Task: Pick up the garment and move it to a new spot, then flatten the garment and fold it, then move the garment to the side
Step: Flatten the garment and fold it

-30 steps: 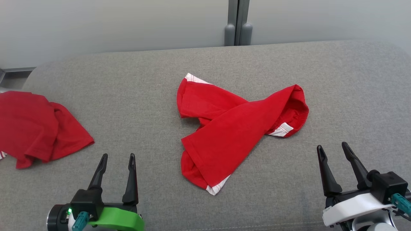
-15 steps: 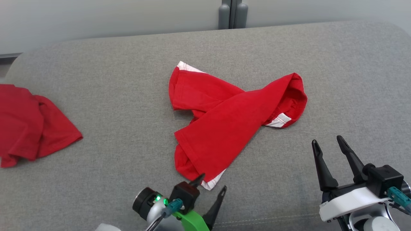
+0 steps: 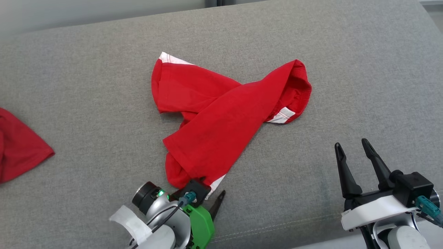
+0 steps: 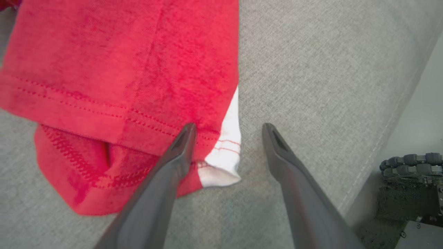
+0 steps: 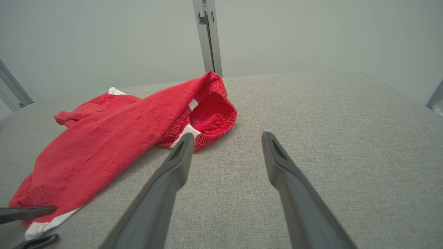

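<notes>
Garment (image 3: 221, 124), red shorts with white trim, lies crumpled and twisted near the middle of the grey padded table (image 3: 346, 69). The left end effector (image 4: 226, 129) is spread wide, straddling the near white hem corner, not yet closed on it. The right end effector (image 3: 351, 145) hovers released, well apart from the cloth. By my judgement the first pick-up and the move are done; flattening, folding and setting aside are all left.

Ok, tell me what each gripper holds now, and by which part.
Nothing is held. The left gripper is open, fingers straddling the white-trimmed hem corner of the red cloth shorts; the right gripper is open, apart from them.
</notes>
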